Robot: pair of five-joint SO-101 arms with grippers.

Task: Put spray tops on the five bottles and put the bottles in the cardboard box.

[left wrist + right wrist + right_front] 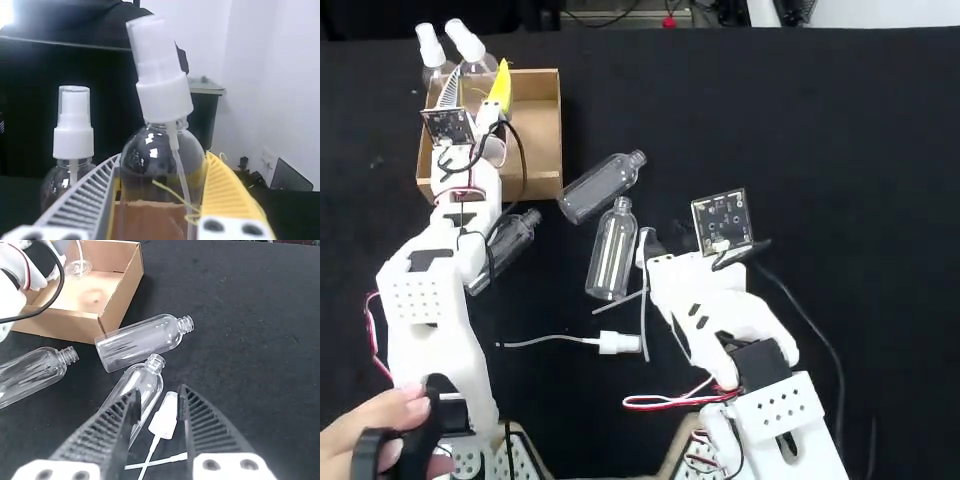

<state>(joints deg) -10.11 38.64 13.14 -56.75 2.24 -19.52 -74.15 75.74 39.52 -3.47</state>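
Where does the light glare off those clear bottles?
Left wrist view: small bright spots on the nearer capped bottle. High view: long white streaks down the bottle by the right arm. Right wrist view: sheen along the bottle beside the cardboard box.

Cardboard box (pixel 542 120): brown, shallow, open; far left of the table.
Held bottle (pixel 160 165): clear, white spray top fitted; tilted, clasped in the left gripper (pixel 473 90) at the box's far corner.
Second capped bottle (pixel 67 175): upright, just beside it.
Uncapped bottles (pixel 603 186), (pixel 611 248), (pixel 505 245): clear, on their sides beside the box.
Spray top (pixel 164 420): white, lying between the right gripper's (pixel 159 390) parted fingers.
Loose spray top (pixel 618 344): white, tube pointing left.
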